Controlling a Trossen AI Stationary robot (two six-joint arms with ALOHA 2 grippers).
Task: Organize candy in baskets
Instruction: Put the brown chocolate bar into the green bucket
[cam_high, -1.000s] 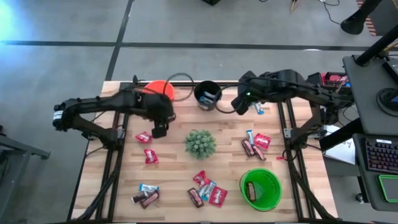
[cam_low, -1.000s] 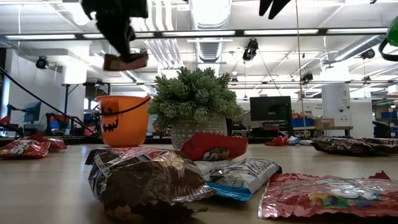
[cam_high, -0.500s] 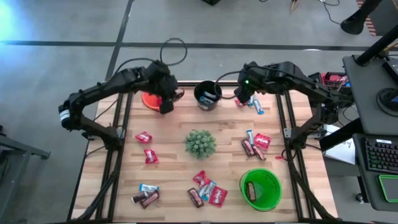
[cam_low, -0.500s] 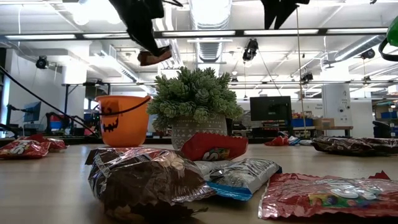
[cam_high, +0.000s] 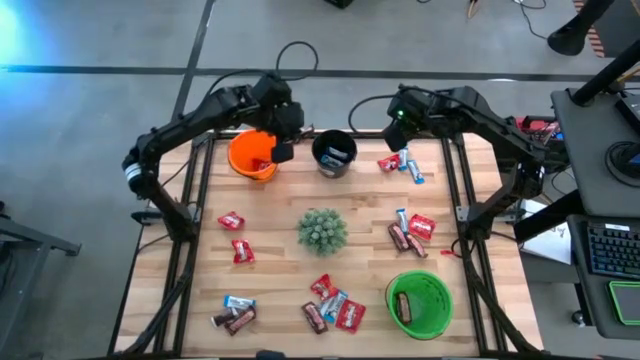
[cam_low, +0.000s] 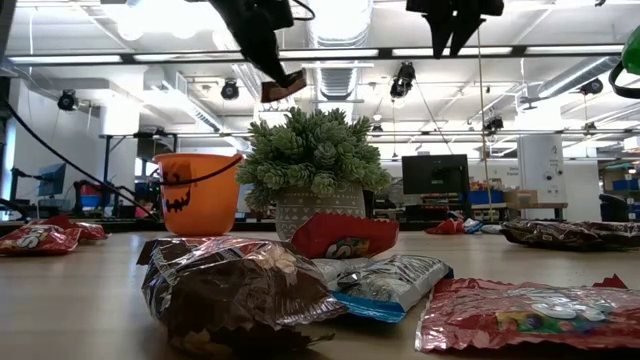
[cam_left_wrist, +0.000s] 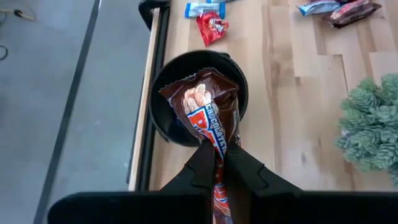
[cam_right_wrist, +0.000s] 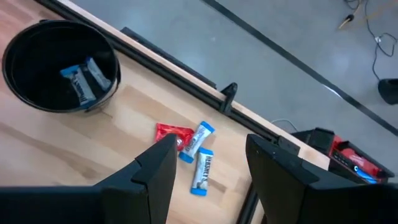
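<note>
Brown candy bar (cam_left_wrist: 208, 115) over black bucket's rim (cam_left_wrist: 157, 93)

Over the last second the left tool (cam_high: 283, 150) travelled from the middle left of the high view, above the loose red candies, toward the top of the frame, and ended between the orange basket (cam_high: 250, 155) and the black basket (cam_high: 334, 153). It carried a dark brown candy bar (cam_left_wrist: 209, 115) clamped between its fingers throughout. The right tool (cam_high: 398, 118) moved from just right of the black basket upward to the bench's top edge, fingers spread.
</note>
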